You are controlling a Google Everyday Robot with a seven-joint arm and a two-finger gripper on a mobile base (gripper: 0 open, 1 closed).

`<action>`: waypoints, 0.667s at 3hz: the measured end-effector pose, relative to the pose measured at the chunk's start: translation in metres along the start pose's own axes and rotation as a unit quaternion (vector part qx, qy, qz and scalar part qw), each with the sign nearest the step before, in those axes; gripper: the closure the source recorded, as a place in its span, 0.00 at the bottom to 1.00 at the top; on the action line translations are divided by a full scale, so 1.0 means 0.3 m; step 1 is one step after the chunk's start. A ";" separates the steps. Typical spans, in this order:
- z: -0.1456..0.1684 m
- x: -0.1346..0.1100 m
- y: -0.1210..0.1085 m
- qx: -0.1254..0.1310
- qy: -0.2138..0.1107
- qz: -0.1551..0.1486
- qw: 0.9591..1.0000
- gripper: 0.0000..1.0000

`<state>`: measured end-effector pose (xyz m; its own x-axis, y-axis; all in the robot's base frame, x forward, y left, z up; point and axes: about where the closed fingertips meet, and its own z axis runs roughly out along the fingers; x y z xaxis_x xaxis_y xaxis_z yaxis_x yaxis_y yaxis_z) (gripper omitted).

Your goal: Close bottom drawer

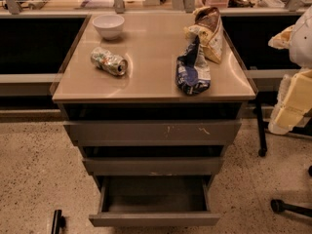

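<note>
Gripper (283, 117) hangs upper-right of open bottom drawer (154, 219).

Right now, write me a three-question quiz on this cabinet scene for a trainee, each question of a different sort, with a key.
1. True or false: the bottom drawer is pulled out farther than the middle drawer.
2. What lies on its side on the cabinet top, nearer the camera than the bowl? A) a can B) a mug C) an apple
3. In a few words: where is the gripper?

Key
1. True.
2. A.
3. At the right edge of the view, above and to the right of the bottom drawer and not touching it.
</note>
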<state>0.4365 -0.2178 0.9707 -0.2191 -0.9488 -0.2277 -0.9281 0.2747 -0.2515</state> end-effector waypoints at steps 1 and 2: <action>0.070 0.009 0.088 -0.002 -0.043 0.006 0.999 0.00; 0.318 0.115 0.208 -0.037 -0.103 0.065 0.992 0.00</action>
<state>0.3998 -0.2185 0.8574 -0.2792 -0.8524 -0.4421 -0.9171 0.3732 -0.1405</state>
